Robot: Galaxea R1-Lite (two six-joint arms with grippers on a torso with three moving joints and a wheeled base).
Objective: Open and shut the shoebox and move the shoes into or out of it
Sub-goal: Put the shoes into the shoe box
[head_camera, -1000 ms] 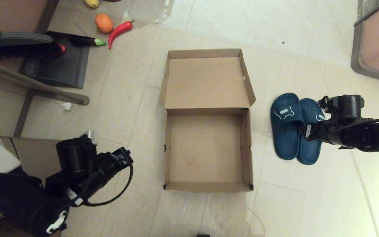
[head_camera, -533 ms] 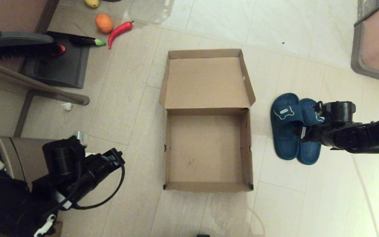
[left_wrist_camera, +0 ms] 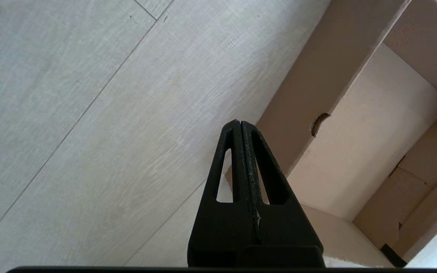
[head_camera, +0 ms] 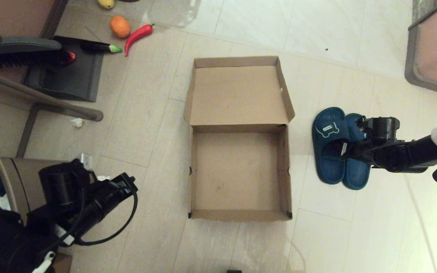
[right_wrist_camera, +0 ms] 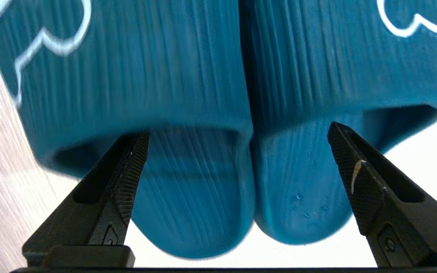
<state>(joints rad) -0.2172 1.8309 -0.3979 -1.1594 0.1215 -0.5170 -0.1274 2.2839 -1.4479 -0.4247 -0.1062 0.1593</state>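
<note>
I have the right gripper down over the shoes, its fingers spread wide, one tip at each strap opening, nothing grasped. The pair lies side by side on the floor, just right of the shoebox, which sits open and empty. My left gripper hangs clenched beside the box's left wall.
</note>
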